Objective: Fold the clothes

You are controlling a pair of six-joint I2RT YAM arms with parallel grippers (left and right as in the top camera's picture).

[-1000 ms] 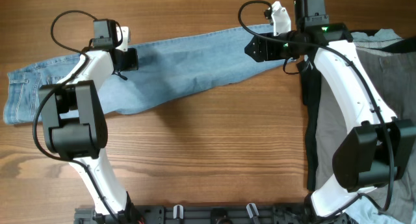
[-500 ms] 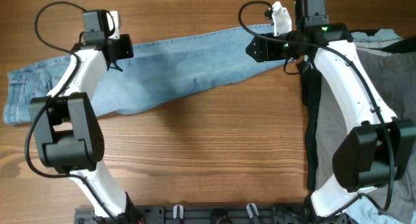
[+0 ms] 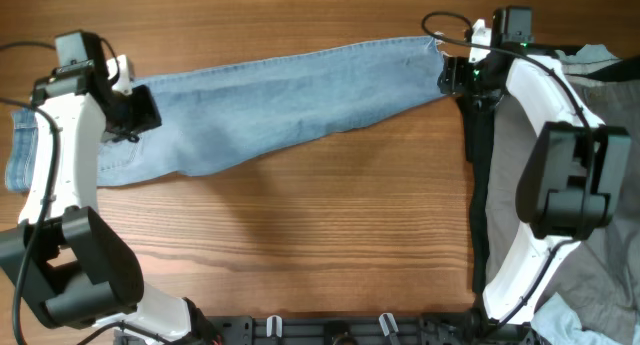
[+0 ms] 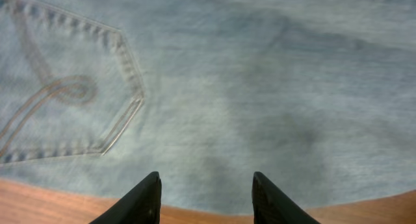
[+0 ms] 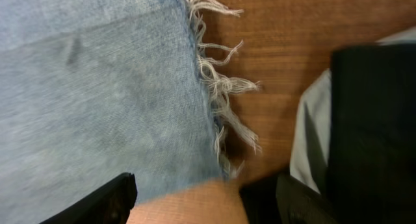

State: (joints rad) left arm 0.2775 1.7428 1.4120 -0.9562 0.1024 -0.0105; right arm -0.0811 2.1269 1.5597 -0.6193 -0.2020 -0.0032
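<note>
Brown wooden desk (image 3: 330, 225): faded light-blue denim jeans (image 3: 290, 95) lie folded in half lengthwise across its far side; your left end effector (image 4: 206, 185) and right end effector (image 5: 205, 191) are open, the right liable to snag the neighbouring black fabric garment (image 5: 377, 120).

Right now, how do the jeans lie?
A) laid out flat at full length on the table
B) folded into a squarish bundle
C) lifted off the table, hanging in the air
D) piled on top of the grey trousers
A: the jeans lie flat at full length along the wooden table, with the frayed hem resting on the wood at the right end.
</note>
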